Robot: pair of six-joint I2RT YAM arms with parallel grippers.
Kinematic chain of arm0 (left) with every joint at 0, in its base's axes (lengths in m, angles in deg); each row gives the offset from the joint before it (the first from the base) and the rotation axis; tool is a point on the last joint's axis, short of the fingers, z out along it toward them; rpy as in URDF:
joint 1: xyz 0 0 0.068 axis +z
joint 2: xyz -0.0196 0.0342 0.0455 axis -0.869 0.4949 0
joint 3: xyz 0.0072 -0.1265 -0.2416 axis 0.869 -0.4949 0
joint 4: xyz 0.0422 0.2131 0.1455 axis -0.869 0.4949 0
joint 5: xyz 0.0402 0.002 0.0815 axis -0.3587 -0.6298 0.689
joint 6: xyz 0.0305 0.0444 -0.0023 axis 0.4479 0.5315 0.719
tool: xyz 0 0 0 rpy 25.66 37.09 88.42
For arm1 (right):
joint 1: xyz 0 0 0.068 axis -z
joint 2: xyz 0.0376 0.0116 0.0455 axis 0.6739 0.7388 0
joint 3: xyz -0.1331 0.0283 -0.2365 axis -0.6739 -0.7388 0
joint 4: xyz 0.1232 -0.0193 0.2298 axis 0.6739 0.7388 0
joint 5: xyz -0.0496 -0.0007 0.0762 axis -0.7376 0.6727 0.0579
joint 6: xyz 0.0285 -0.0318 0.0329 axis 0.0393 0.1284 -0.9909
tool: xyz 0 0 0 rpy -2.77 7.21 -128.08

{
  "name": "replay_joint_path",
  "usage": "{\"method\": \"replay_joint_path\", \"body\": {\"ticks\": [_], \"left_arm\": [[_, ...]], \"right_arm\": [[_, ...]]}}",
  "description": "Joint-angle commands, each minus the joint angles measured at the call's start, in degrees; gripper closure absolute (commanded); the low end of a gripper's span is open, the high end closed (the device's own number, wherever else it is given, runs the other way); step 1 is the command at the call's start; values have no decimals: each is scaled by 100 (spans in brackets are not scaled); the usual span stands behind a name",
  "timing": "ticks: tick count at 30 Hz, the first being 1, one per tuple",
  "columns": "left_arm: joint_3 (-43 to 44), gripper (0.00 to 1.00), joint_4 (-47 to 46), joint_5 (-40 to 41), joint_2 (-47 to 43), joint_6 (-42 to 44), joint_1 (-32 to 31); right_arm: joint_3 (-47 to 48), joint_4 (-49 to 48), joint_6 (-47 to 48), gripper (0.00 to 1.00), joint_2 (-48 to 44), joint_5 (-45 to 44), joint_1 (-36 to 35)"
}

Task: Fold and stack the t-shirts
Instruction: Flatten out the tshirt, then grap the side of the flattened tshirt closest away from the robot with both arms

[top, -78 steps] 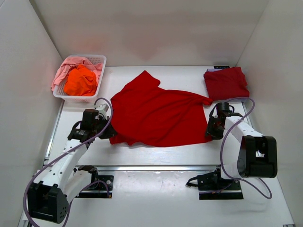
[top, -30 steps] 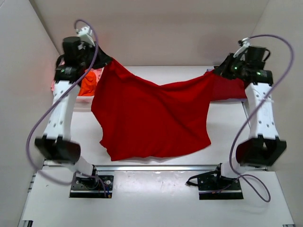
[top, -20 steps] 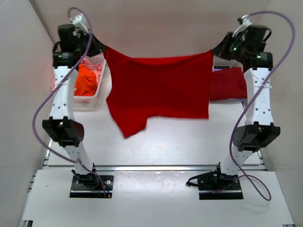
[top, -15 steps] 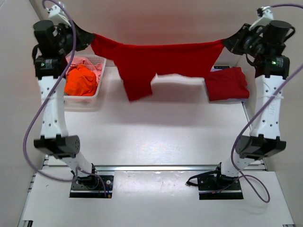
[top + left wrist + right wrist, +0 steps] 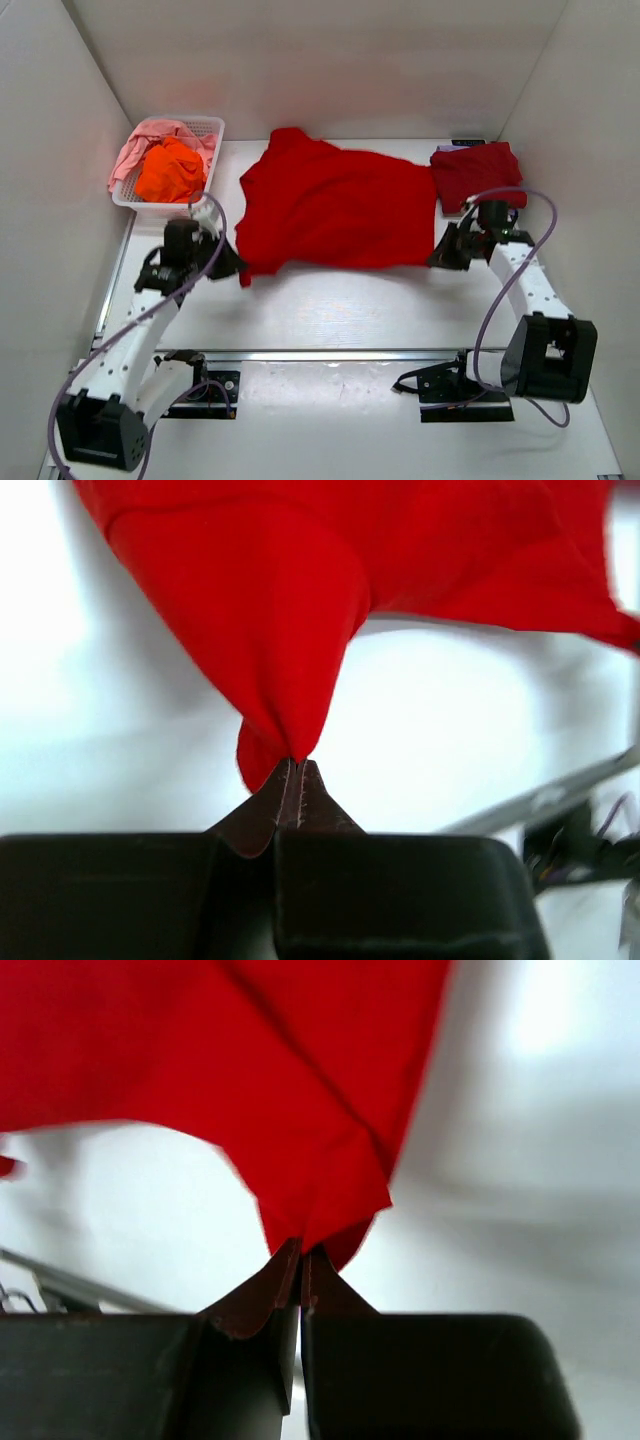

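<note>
A red t-shirt (image 5: 335, 210) is spread out over the middle of the table. My left gripper (image 5: 232, 268) is shut on its near left corner, and the left wrist view shows the pinched cloth (image 5: 290, 680) rising from the closed tips (image 5: 296, 768). My right gripper (image 5: 441, 254) is shut on the near right corner, with the cloth (image 5: 300, 1110) pinched at the tips (image 5: 301, 1253). A folded dark red t-shirt (image 5: 478, 174) lies at the back right.
A white basket (image 5: 205, 128) at the back left holds a pink shirt (image 5: 140, 145) and an orange shirt (image 5: 170, 170). White walls close in the table on three sides. A metal rail (image 5: 330, 355) runs along the near edge.
Both arms lifted the red shirt high and stretched it out, then swung down and toward the near edge. The shirt's near edge is now above the table, still held at two corners.
</note>
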Motion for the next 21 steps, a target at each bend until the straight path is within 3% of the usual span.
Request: {"method": "replay_joint_path", "body": {"ticks": [1, 8, 21], "left_arm": [[-777, 100, 455, 476, -925, -275, -469], [-1905, 100, 571, 143, -1470, -680, -681], [-1115, 100, 246, 575, -812, -188, -164]], "right_arm": [[-616, 191, -327, 100, -813, -204, -157], [-1690, 876, -460, 100, -1113, -424, -53], [-1630, 675, -117, 100, -666, -467, 642]]}}
